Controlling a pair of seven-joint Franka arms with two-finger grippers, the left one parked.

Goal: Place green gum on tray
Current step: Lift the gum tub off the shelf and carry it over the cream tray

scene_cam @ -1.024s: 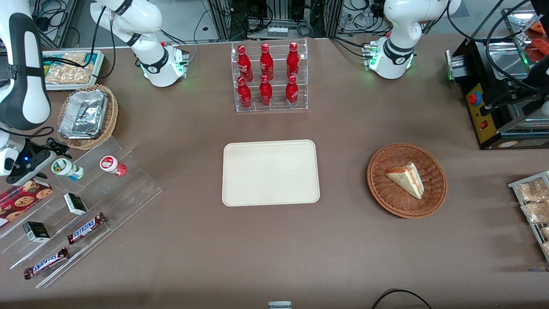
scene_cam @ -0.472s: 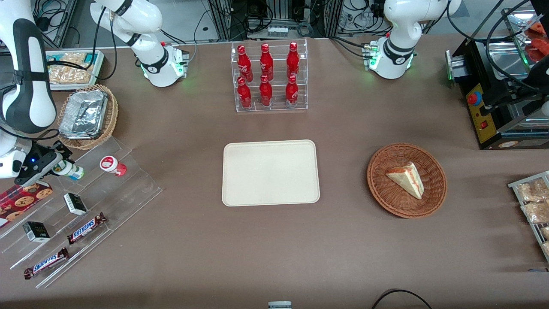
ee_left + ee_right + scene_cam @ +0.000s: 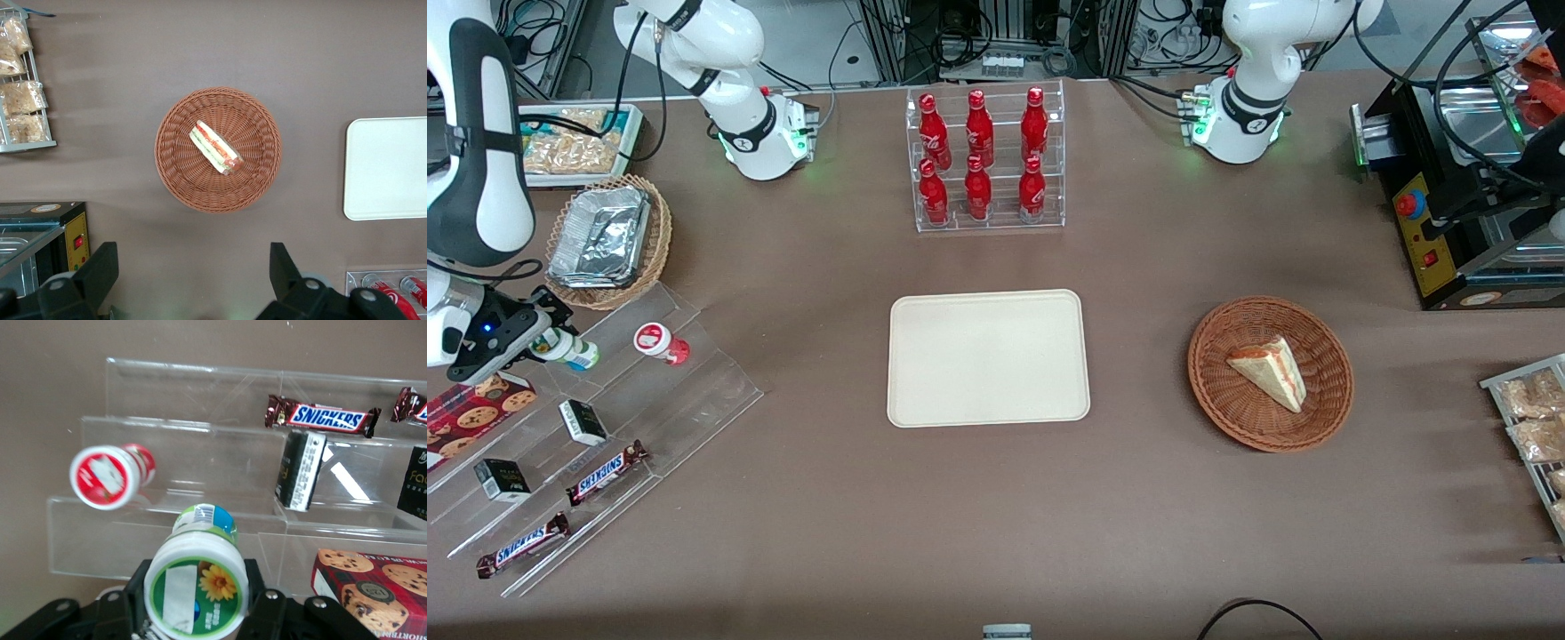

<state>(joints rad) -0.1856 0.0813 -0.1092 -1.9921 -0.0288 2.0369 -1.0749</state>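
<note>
The gripper is at the acrylic stand toward the working arm's end of the table, its two fingers closed against the sides of the green gum, which sits between them at the stand's top step with its lid facing the wrist camera. One red gum stands just beside it on the next step down, apart from it. Lower steps hold two dark boxes and two Snickers bars; one cookie box lies by the gripper. The tray lies in the middle of the table, well apart from the gum. Farther from the front camera than the tray, a clear rack holds six red bottles. One wicker basket with one sandwich wedge sits toward the parked arm's end; another basket with foil trays is near the stand.
</note>
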